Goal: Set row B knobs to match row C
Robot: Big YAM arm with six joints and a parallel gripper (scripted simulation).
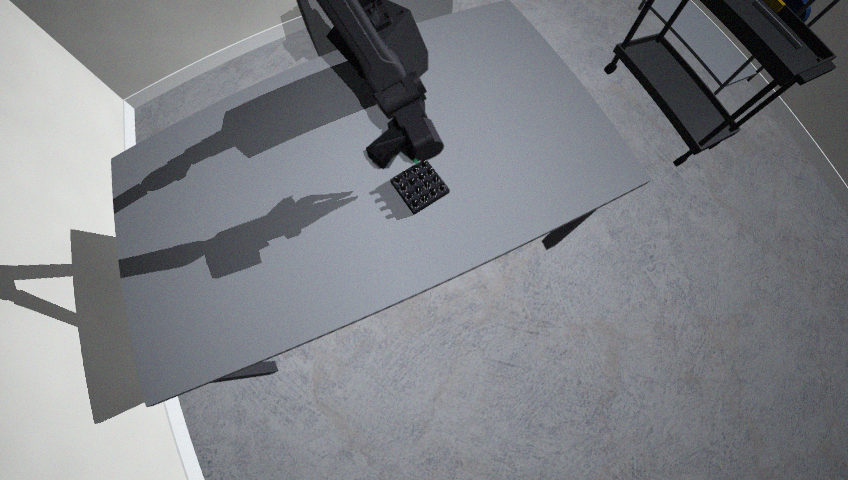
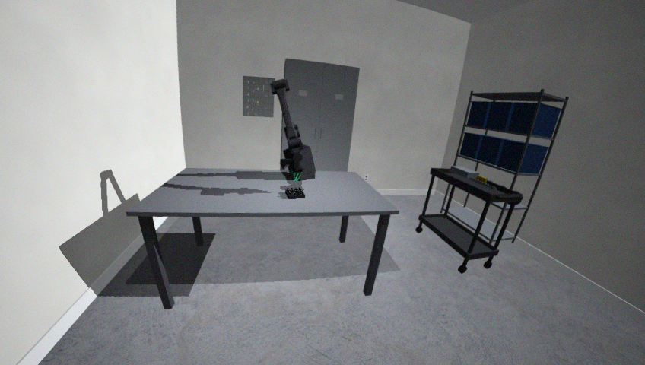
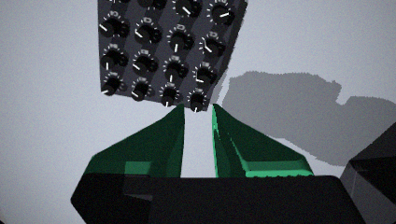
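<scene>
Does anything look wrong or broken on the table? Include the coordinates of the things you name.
Nothing stands out. The knob box [image 1: 420, 186] [image 2: 294, 193] [image 3: 161, 51] sits flat on the table [image 1: 505, 118] [image 2: 235, 203] [image 3: 51, 93], with no visible damage. Its white lines point different ways, but knobs can do that.
</scene>
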